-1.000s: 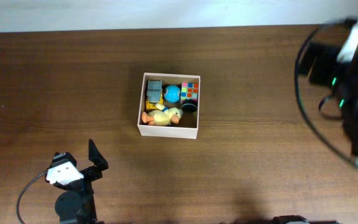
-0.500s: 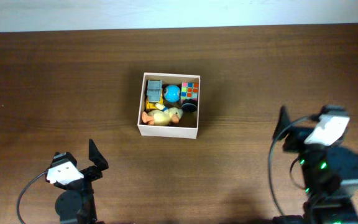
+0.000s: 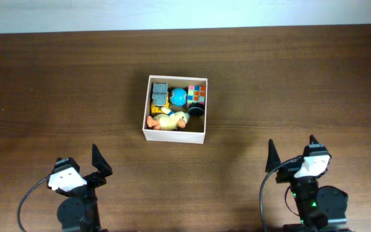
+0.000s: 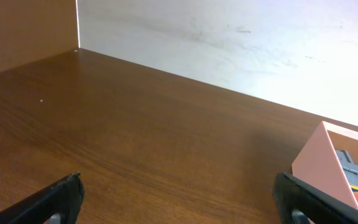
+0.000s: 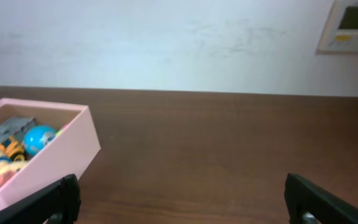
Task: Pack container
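Note:
The container (image 3: 174,135), a square shallow box with white walls, sits at the middle of the table. It holds a yellow duck (image 3: 170,120), a blue ball (image 3: 178,96), a grey toy (image 3: 160,92), a colour cube (image 3: 198,93) and a black round thing (image 3: 196,111). The box corner shows in the left wrist view (image 4: 319,171) and the box in the right wrist view (image 5: 55,155). My left gripper (image 3: 97,169) is open and empty near the front left. My right gripper (image 3: 292,154) is open and empty near the front right. Both are well away from the box.
The brown wooden table (image 3: 63,90) ends at a white wall along the back (image 3: 172,13). A wall panel (image 5: 350,25) shows at the top right of the right wrist view.
The right arm has swung down from the far right side to the front right of the table. The left arm and the box have not moved.

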Motion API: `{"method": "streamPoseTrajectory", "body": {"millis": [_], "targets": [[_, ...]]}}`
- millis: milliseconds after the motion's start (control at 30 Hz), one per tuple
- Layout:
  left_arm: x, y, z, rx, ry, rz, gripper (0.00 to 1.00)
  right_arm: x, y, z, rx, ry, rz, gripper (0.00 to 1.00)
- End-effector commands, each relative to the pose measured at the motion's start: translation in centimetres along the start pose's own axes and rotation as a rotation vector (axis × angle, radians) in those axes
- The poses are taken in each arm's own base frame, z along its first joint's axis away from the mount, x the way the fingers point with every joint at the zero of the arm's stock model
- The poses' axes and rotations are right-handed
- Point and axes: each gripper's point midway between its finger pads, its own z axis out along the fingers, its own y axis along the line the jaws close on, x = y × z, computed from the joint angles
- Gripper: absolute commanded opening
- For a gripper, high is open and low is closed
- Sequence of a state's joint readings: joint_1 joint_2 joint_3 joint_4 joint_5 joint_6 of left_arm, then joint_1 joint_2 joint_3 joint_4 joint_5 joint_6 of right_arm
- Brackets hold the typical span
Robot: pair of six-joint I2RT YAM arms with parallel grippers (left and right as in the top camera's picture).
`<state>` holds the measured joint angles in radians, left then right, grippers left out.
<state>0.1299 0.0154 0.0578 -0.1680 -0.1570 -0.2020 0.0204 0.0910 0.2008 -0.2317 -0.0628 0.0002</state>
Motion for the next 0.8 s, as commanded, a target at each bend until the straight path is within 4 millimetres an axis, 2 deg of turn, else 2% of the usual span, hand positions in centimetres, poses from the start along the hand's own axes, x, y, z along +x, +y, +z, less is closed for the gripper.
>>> {"method": "streamPoseTrajectory", "body": {"millis": [0,300,567,767], "targets": [[0.1,-0.2,0.0,0.013,-0.005,0.016,0.99,1.2,0.7,0.1,-0.040,0.006,-0.004,0.99],[0.1,-0.2,0.0,0.013,-0.005,0.016,0.99,5.3,0.7,0.9,-0.041,0.085,0.002,0.99],[0.1,-0.2,0.0,0.013,-0.005,0.016,0.99,4.1,0.7,0.6,-0.042,0.032,-0.002,0.99],[0.1,-0.2,0.0,0.013,-0.005,0.016,0.99,4.2,0.7,0.6,-0.042,0.033,-0.002,0.99]]}}
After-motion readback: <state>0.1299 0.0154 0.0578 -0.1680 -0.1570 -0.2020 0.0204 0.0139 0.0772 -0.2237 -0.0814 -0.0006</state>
